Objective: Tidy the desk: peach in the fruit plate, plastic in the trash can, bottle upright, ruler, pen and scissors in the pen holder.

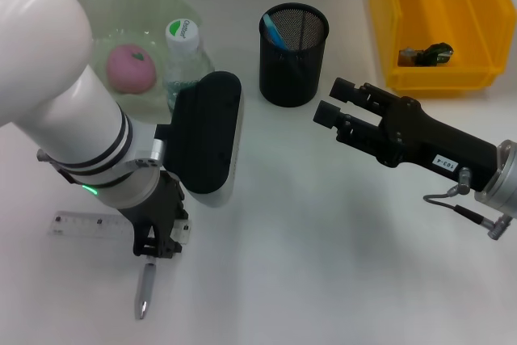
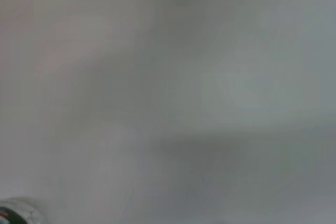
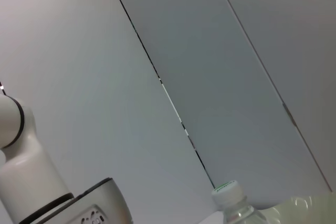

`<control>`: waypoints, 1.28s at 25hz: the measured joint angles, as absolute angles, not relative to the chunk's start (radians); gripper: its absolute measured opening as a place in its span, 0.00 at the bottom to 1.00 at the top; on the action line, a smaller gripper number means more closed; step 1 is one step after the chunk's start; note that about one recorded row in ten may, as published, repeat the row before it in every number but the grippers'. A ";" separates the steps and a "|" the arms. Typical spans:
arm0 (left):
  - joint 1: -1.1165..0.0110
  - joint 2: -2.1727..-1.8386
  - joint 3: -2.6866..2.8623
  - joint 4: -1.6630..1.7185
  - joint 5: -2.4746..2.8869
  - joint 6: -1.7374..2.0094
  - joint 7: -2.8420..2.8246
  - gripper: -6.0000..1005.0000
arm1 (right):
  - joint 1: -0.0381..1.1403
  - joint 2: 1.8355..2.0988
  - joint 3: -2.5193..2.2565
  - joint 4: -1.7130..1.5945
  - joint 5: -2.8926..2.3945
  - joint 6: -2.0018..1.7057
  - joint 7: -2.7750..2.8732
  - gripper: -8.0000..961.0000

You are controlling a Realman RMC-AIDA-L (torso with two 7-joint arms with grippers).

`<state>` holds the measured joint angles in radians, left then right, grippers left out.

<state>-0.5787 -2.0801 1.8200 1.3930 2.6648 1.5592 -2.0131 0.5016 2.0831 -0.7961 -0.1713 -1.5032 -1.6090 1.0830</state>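
The pen (image 1: 145, 288) lies on the desk (image 1: 307, 232) nearest the camera, its upper end right under the left gripper (image 1: 158, 246), which is lowered onto the ruler; whether those fingers grip it I cannot tell. The ruler (image 1: 85, 225) lies right under that gripper. Farther off, the right gripper (image 1: 333, 101) hovers with jaws parted, holding nothing, near the pen holder (image 1: 293, 54)

The white desk (image 1: 307, 224) carries a green fruit plate (image 1: 101, 6), upright bottle (image 1: 184, 50), mesh pen holder (image 1: 293, 58), yellow bin (image 1: 440, 30), clear ruler (image 1: 85, 225) and silver pen (image 1: 145, 288).
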 joint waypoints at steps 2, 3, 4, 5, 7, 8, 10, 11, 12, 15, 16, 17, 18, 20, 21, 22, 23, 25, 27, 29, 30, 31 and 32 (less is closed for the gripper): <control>-0.579 -2.080 1.820 1.394 2.665 1.559 -2.013 0.39 | 0.501 2.083 -0.796 -0.171 -1.503 -1.609 1.083 0.71; -0.579 -2.080 1.820 1.394 2.665 1.559 -2.013 0.39 | 0.500 2.083 -0.796 -0.170 -1.503 -1.609 1.083 0.71; -0.579 -2.080 1.820 1.394 2.667 1.559 -2.013 0.39 | 0.500 2.083 -0.796 -0.170 -1.503 -1.609 1.083 0.71; -0.579 -2.080 1.820 1.395 2.669 1.559 -2.014 0.39 | 0.499 2.083 -0.796 -0.170 -1.503 -1.609 1.083 0.71; -0.579 -2.080 1.820 1.395 2.672 1.559 -2.014 0.39 | 0.499 2.083 -0.796 -0.170 -1.503 -1.609 1.083 0.71; -0.579 -2.080 1.819 1.395 2.673 1.558 -2.014 0.39 | 0.499 2.083 -0.796 -0.170 -1.503 -1.609 1.083 0.71; -0.579 -2.080 1.816 1.397 2.673 1.557 -2.014 0.39 | 0.498 2.083 -0.796 -0.170 -1.503 -1.609 1.083 0.71; -0.579 -2.080 1.813 1.400 2.673 1.555 -2.015 0.39 | 0.498 2.083 -0.796 -0.170 -1.503 -1.609 1.083 0.71; -0.578 -2.080 1.812 1.406 2.673 1.551 -2.017 0.39 | 0.497 2.083 -0.795 -0.171 -1.502 -1.609 1.083 0.71; -0.568 -2.079 1.801 1.453 2.671 1.530 -2.025 0.39 | 0.493 2.084 -0.786 -0.170 -1.487 -1.607 1.082 0.71; -0.568 -2.079 1.801 1.453 2.671 1.530 -2.025 0.39 | 0.491 2.084 -0.782 -0.169 -1.481 -1.604 1.080 0.71; -0.566 -2.079 1.795 1.467 2.669 1.526 -2.025 0.39 | 0.489 2.084 -0.778 -0.169 -1.479 -1.601 1.079 0.71; -0.559 -2.079 1.781 1.498 2.665 1.520 -2.026 0.39 | 0.487 2.084 -0.773 -0.169 -1.476 -1.598 1.078 0.71; -0.549 -2.078 1.758 1.552 2.656 1.514 -2.029 0.39 | 0.482 2.084 -0.762 -0.171 -1.475 -1.596 1.077 0.71; -0.545 -2.078 1.747 1.578 2.649 1.512 -2.034 0.39 | 0.479 2.084 -0.758 -0.172 -1.475 -1.595 1.076 0.71; -0.544 -2.078 1.744 1.583 2.647 1.511 -2.036 0.39 | 0.476 2.084 -0.751 -0.173 -1.475 -1.595 1.075 0.71; -0.541 -2.078 1.737 1.599 2.642 1.510 -2.043 0.39 | 0.472 2.084 -0.745 -0.174 -1.474 -1.594 1.073 0.71; -0.532 -2.077 1.713 1.634 2.625 1.509 -2.057 0.39 | 0.466 2.083 -0.736 -0.176 -1.474 -1.594 1.068 0.71; -0.512 -2.076 1.678 1.675 2.575 1.505 -2.063 0.39 | 0.459 2.083 -0.730 -0.177 -1.474 -1.595 1.063 0.71; -0.482 -2.074 1.634 1.723 2.498 1.495 -2.057 0.39 | 0.452 2.083 -0.724 -0.177 -1.473 -1.599 1.061 0.71; -0.482 -2.074 1.634 1.723 2.498 1.495 -2.057 0.39 | 0.447 2.082 -0.721 -0.178 -1.473 -1.602 1.060 0.71; -0.448 -2.073 1.593 1.761 2.423 1.477 -2.047 0.39 | 0.443 2.082 -0.719 -0.178 -1.473 -1.605 1.060 0.71; -0.416 -2.072 1.560 1.785 2.362 1.455 -2.032 0.39 | 0.438 2.082 -0.716 -0.179 -1.473 -1.606 1.060 0.71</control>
<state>-0.4162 -2.0723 1.5601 1.7852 2.3623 1.4555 -2.0315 0.4376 2.0819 -0.7164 -0.1791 -1.4730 -1.6062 1.0602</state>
